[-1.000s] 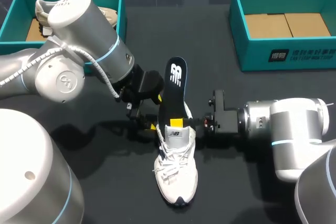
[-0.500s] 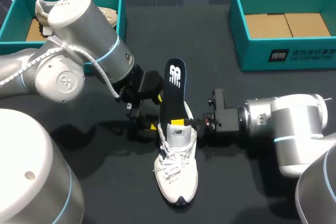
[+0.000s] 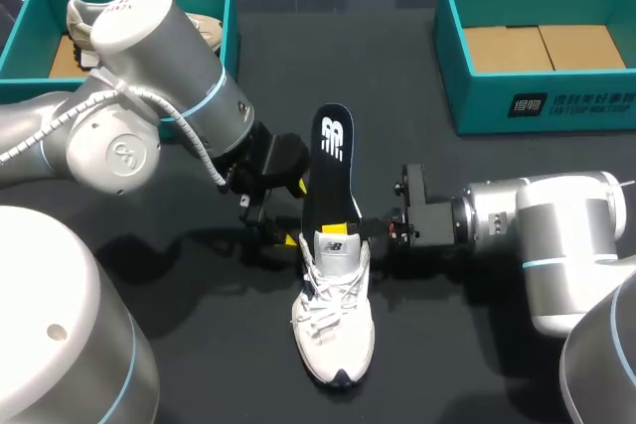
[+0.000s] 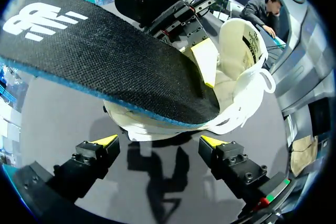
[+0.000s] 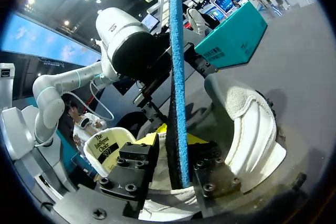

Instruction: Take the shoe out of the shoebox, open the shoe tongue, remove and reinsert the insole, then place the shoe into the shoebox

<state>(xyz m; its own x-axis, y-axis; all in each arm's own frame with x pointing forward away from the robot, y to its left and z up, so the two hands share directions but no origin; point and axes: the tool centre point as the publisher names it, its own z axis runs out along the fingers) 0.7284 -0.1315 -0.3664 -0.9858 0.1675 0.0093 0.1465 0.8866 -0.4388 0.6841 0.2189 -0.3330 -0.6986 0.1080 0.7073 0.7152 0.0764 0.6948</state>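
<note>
Above the shoe (image 3: 336, 315), right gripper (image 5: 176, 156) has loosened around the insole (image 3: 330, 156), likely to push it in; left gripper (image 4: 160, 141) hangs wide open nearby.

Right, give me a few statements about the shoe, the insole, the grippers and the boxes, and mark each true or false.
1. The white shoe lies on the table, outside both boxes. True.
2. The insole lies flat inside the shoe. False: it stands up out of the shoe's opening.
3. The right gripper has loosened around the insole. True.
4. The left gripper clamps the shoe's heel. False: its fingers are open, with the heel ahead of them.
5. The right shoebox holds a shoe. False: only its cardboard floor shows; the other shoe is in the left shoebox.
</note>
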